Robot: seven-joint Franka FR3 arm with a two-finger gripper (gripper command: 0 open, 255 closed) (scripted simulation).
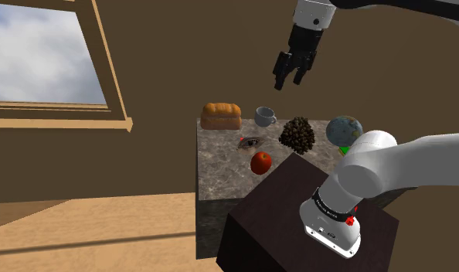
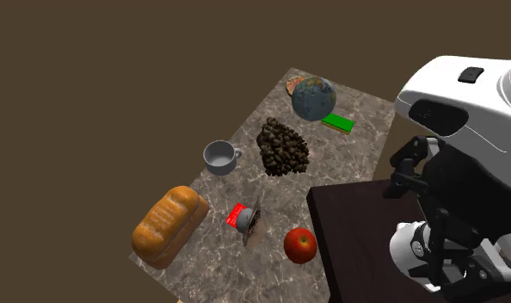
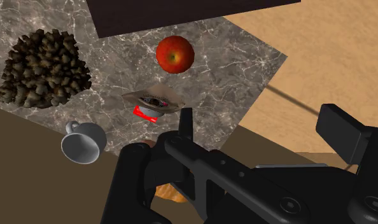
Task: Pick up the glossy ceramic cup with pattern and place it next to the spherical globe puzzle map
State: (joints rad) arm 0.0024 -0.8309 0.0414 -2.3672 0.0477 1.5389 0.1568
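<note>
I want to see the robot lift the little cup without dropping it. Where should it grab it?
Probably the cup by its rim, coming straight down from above. It stands upright with its mouth open, so one finger could go inside and one outside. Pick the side away from its handle, which sticks out toward the pine cone. The tool hangs open above the table.

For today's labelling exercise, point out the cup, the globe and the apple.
cup [image 2: 218, 157], second exterior view, inside of its bowl.
globe [image 2: 313, 98], second exterior view, middle of the sphere.
apple [image 1: 260, 162], shoulder view, its red front.
</note>
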